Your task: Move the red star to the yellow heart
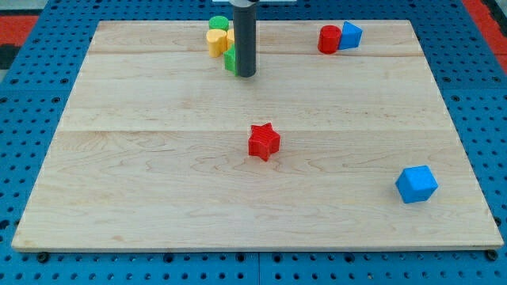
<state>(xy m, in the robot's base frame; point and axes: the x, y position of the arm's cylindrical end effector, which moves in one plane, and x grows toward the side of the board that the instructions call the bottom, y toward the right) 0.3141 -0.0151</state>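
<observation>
The red star (264, 142) lies near the middle of the wooden board (158, 174). The yellow heart (216, 41) sits at the view's top, in a cluster with a green block (218, 22) above it and another green block (230, 60) to its lower right. My tip (245, 75) stands at the cluster's right side, against the lower green block and partly hiding it. The tip is well above the red star in the view and slightly to its left, apart from it.
A red block (329, 39) touches a blue block (350, 35) at the view's top right. A blue cube (417, 184) lies near the view's bottom right. The board rests on a blue pegboard.
</observation>
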